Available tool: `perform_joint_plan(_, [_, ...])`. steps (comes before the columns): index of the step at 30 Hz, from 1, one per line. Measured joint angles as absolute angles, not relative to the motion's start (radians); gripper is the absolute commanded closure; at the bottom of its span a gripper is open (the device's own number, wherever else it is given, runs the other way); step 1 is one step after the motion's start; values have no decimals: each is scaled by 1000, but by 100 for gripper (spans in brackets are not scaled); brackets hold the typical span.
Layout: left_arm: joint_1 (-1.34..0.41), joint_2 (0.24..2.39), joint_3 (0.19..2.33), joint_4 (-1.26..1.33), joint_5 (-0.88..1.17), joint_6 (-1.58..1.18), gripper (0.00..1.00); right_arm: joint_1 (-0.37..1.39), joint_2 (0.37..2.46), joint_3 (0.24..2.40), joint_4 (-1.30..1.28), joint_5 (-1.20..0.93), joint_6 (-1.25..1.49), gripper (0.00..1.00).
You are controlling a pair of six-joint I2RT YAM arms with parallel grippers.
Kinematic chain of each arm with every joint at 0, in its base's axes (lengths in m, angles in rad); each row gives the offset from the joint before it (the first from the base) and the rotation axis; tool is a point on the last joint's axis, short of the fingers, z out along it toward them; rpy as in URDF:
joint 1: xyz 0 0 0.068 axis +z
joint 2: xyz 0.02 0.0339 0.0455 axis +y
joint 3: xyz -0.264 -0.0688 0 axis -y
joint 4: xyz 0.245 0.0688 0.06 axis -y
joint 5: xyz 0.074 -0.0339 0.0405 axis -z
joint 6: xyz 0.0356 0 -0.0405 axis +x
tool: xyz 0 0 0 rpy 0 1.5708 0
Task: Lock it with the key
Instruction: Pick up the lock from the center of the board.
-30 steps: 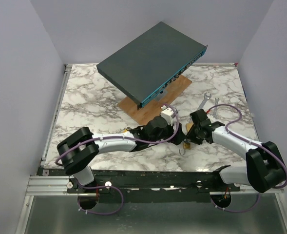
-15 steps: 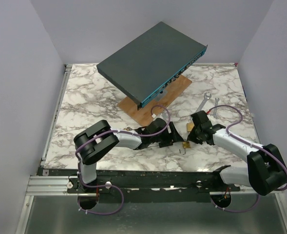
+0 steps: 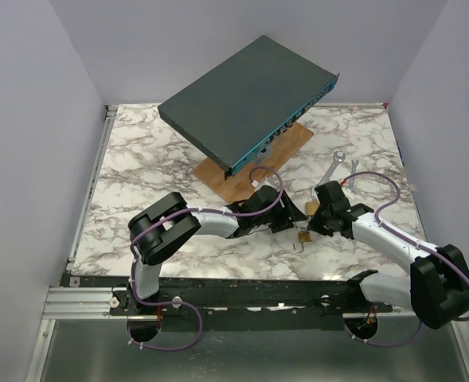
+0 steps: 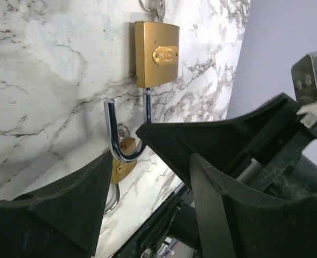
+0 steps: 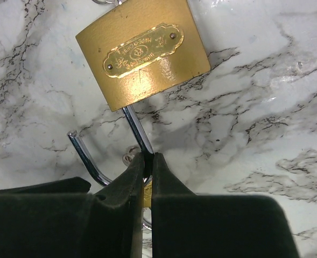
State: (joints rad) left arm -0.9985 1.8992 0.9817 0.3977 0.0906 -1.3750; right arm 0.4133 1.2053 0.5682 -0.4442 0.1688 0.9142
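Right gripper (image 5: pixel 147 160) is pinching the padlock's (image 5: pixel 142 54) shackle (image 5: pixel 83 151). Its two dark fingers (image 5: pixel 67 215) are pressing together on the long straight leg just below the brass body. The shackle is standing open, with its short leg ending free and apart from the body. The padlock is lying flat on the marble table (image 3: pixel 154 159), label side up, near the front edge and a little right of the middle. Its body is pointing away from the right wrist camera, and the shackle's bend is running in under the fingertips.

Left gripper (image 4: pixel 152 161) is sitting just beside the same lock, its fingers (image 4: pixel 56 215) spreading wide and gripping nothing. In its wrist view the bend of the shackle is lying in the gap between the two fingertips, closer to the left one. The brass body is lying farther out ahead. The right arm's closed fingers are reaching in from the right of that view and touching the long leg. A metal ring (image 4: pixel 150 6) is showing at the body's far end, cut off by the frame edge. The key itself is not showing clearly enough to tell.

From above, both grippers are meeting over the lock, close together. Farther back, a dark flat box (image 3: pixel 246 99) is resting tilted on a wooden board (image 3: pixel 226 179). Two wrenches (image 3: pixel 335 164) are lying to the right, well apart from the padlock.
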Motion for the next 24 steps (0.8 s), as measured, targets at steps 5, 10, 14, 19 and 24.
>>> perform_joint_plan(5, [-1005,1927,991,376,67,-1431,44,413,1180,569,-469,162,914,99])
perform_joint_plan(10, [-1020,1939,987,358,52,-1482,48,413,1161,582,-494,153,911,99])
perform_joint_plan(14, [-1023,1963,992,358,52,-1521,58,413,1156,585,-496,138,905,99])
perform_joint_plan(19, [-1022,1987,1003,365,52,-1585,68,413,1156,585,-497,121,894,100])
perform_joint_plan(24, [-1016,1998,1003,383,52,-1641,86,413,1155,585,-501,108,884,99])
